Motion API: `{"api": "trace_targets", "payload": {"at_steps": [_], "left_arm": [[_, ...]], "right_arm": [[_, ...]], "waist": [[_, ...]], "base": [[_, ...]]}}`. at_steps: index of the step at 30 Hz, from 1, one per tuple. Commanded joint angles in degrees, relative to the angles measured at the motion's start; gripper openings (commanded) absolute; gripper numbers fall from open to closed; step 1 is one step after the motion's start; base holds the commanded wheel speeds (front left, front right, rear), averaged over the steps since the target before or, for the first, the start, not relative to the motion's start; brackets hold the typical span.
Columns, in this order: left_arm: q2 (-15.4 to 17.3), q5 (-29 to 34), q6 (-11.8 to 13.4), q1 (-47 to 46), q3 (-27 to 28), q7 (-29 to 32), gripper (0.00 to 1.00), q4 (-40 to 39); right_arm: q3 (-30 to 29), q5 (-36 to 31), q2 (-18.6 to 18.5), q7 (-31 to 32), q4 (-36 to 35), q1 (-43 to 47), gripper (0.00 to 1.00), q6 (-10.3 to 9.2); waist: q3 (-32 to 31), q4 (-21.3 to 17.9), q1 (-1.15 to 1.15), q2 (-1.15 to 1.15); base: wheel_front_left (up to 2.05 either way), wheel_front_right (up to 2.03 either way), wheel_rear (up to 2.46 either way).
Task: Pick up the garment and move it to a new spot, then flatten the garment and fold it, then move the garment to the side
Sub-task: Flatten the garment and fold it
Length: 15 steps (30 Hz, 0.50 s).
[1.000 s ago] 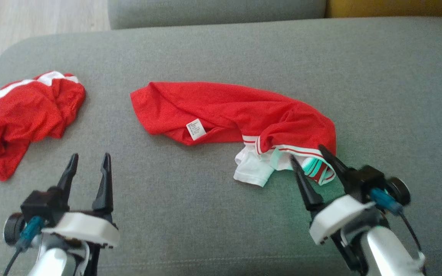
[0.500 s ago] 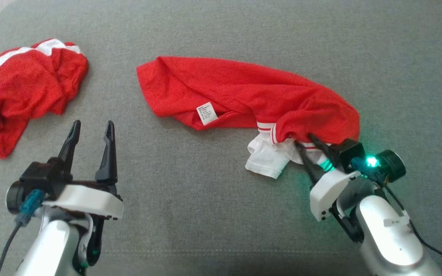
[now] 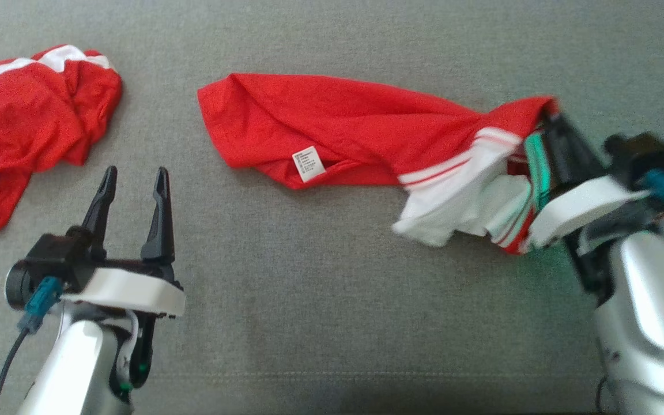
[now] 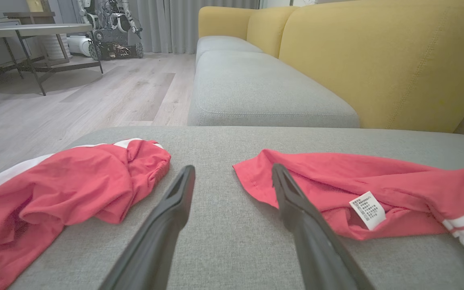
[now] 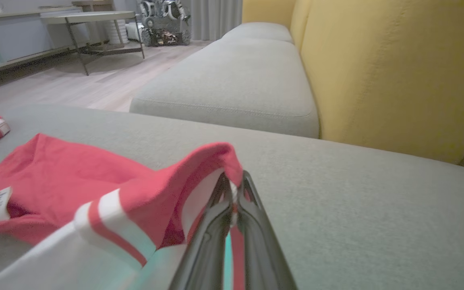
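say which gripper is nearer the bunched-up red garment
Left. The left gripper hovers open beside the bunched garment; right gripper is far off, shut on the long garment.

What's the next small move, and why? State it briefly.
Probably draw the right tool further right, low over the cushion: it is shut on the striped end of the red garment, while the rest of the cloth lies on the grey cushion. The left tool stands open, apart from it.

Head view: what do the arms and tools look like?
Silvery forearms, white wrist housings. Left tool and right tool each have two long tapered black fingers, a black cylindrical module and a teal plug; a dark cable trails from the left one.
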Motion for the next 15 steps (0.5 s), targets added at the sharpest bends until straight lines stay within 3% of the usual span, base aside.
{"api": "trace_targets", "payload": {"at_steps": [1, 6, 15], "left_arm": [[0.79, 0.55, -0.26, -3.11, 2.52, -0.69, 1.00, -2.01], [-0.24, 1.34, -1.35, -4.47, 2.77, -0.69, 1.00, -1.96], [-2.22, 2.89, -3.32, -6.73, 3.46, -0.70, 1.00, -1.39]], "right_arm": [[-0.06, 0.07, -0.37, 0.23, -2.11, -2.24, 0.00, -0.04], [-5.98, 0.76, -1.99, 0.81, 1.34, -5.50, 0.00, -0.04], [-15.51, 1.57, -5.13, -2.72, 14.81, -12.25, 0.00, -0.04]], "waist": [[0.54, 0.37, 0.00, 0.00], [2.32, 1.47, 0.00, 0.00], [5.35, 3.20, 0.00, 0.00]], "base": [[0.00, 0.00, 0.00], [0.00, 0.00, 0.00], [0.00, 0.00, 0.00]]}}
